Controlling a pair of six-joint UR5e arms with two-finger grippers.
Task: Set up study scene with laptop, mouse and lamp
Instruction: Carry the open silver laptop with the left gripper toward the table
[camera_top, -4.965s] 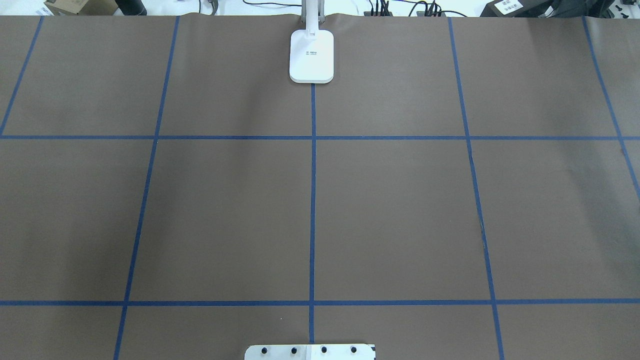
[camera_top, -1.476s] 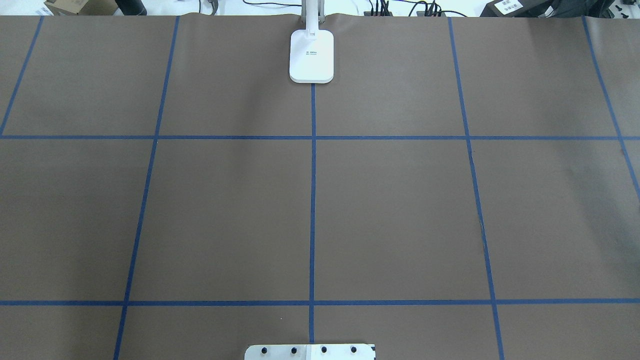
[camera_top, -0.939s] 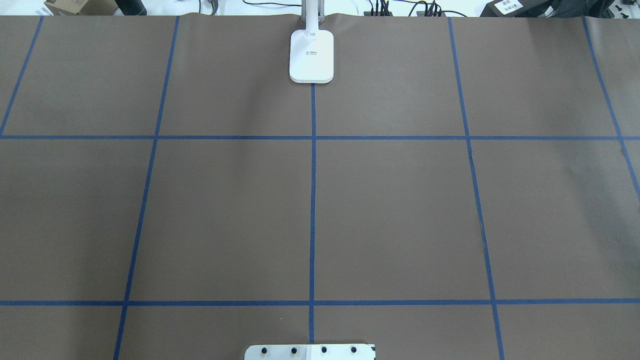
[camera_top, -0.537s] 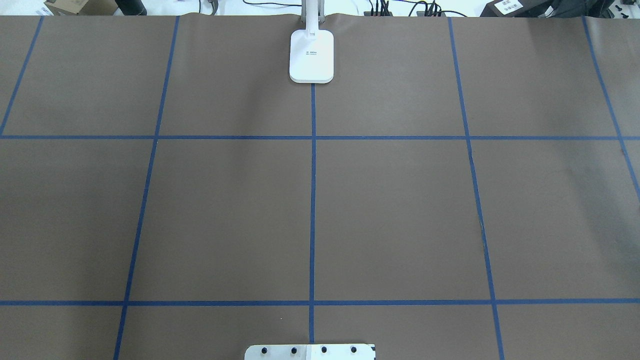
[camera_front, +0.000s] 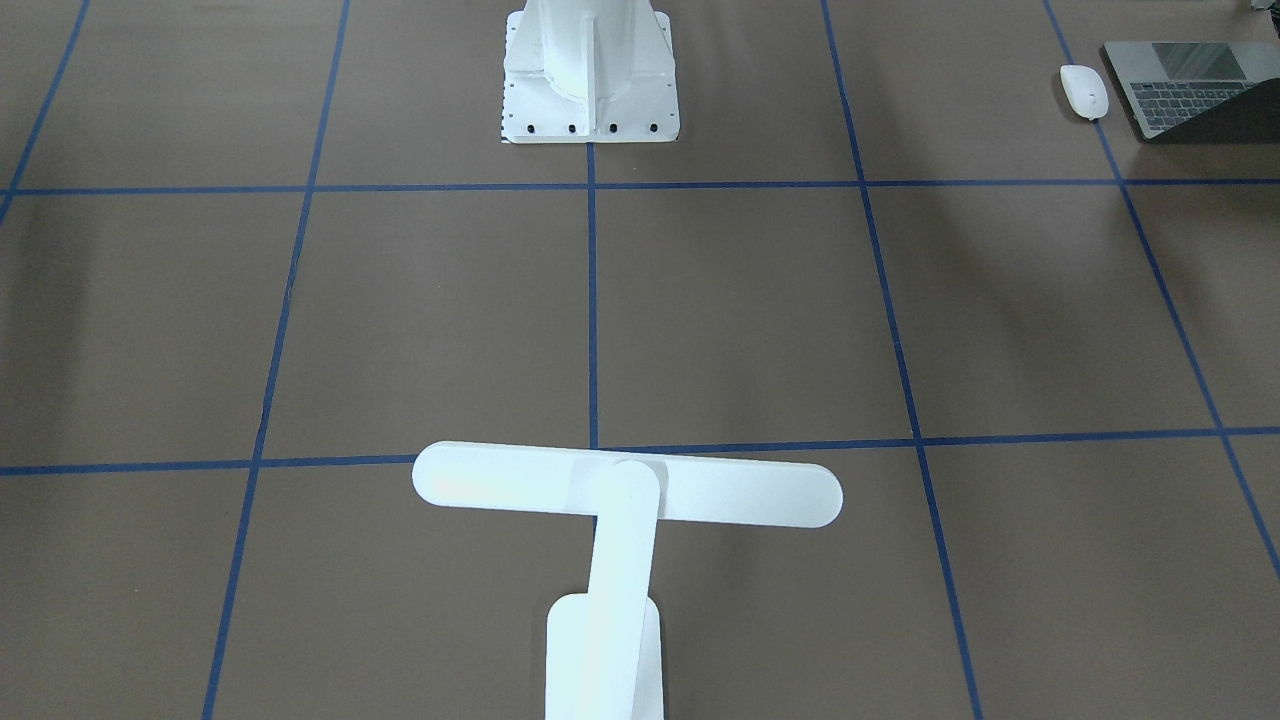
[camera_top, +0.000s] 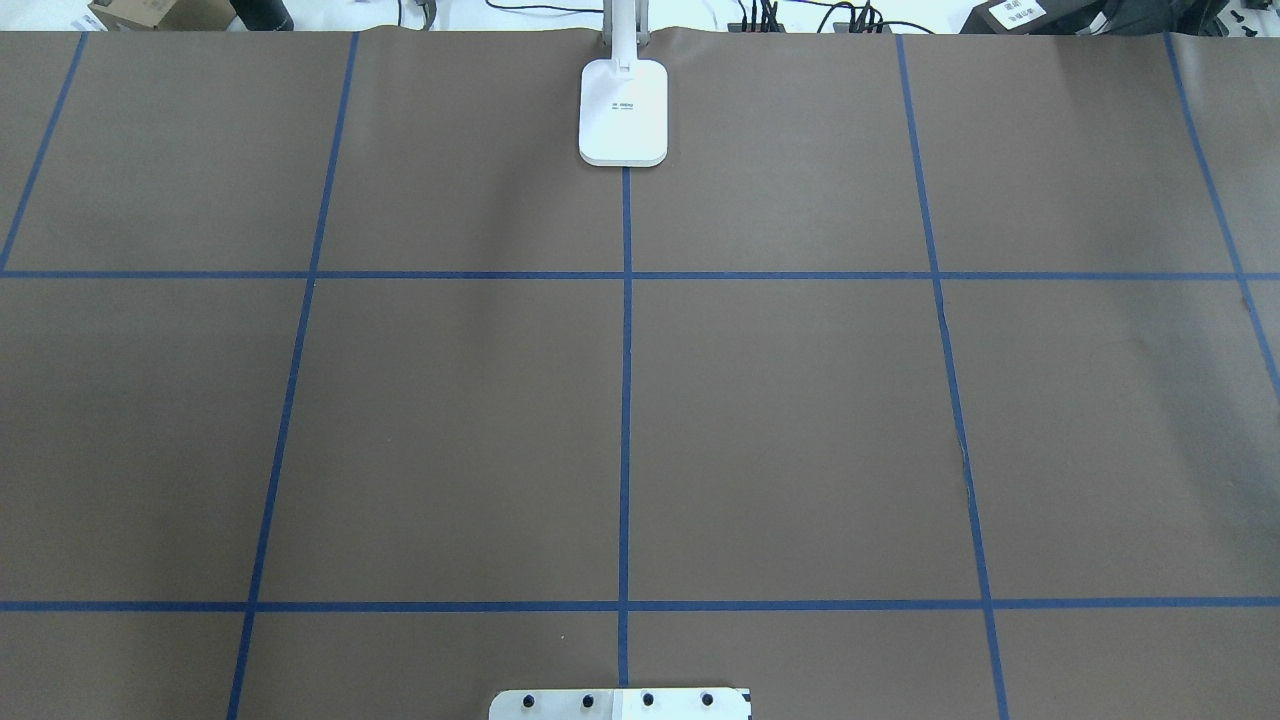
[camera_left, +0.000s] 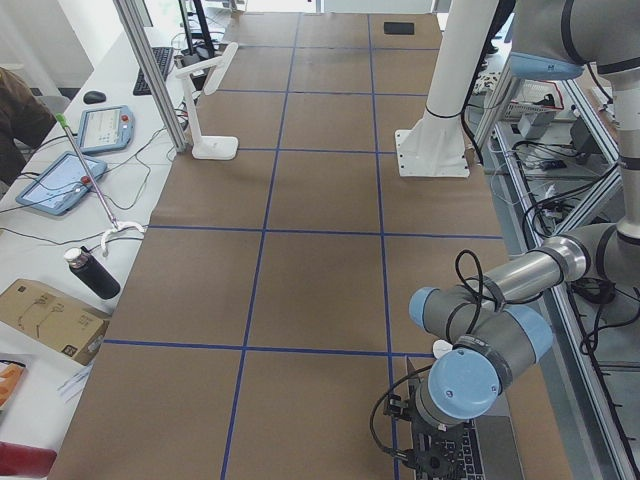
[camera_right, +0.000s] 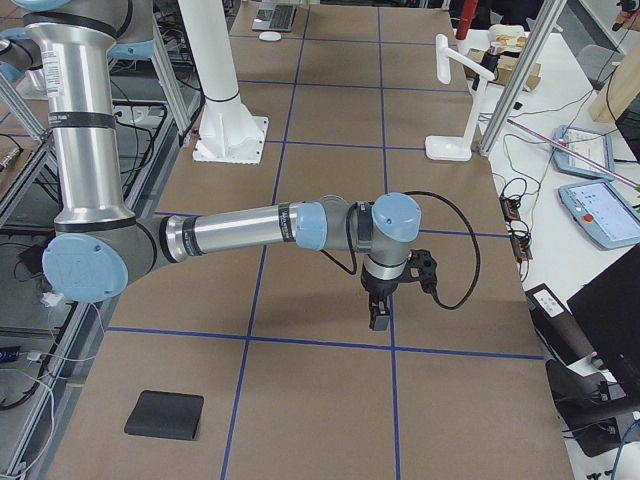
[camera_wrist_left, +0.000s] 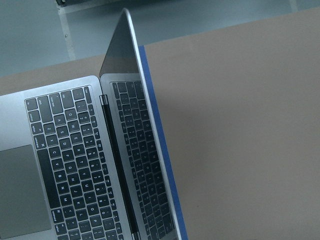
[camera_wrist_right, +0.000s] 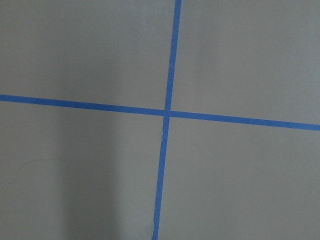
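The laptop (camera_front: 1190, 85) lies open at the table's end on my left side, with the white mouse (camera_front: 1084, 92) beside it. The left wrist view looks straight down on the laptop's keyboard (camera_wrist_left: 65, 160). My left gripper (camera_left: 430, 460) hangs just over the laptop (camera_left: 485, 450); it shows only in that side view, and is still nearly wide open. The white T-shaped lamp (camera_front: 627, 485) stands at the far middle edge, its base (camera_top: 623, 110) on the centre line. My right gripper (camera_right: 381, 318) points down over bare brown paper, and it is open.
The white bolted pedestal (camera_front: 588, 70) stands at the robot's side of the table. A black mouse pad (camera_right: 164, 415) lies near the end on my right. A dark bottle (camera_left: 92, 272), a cardboard box (camera_left: 45, 315) and tablets (camera_left: 60, 180) sit on the side bench.
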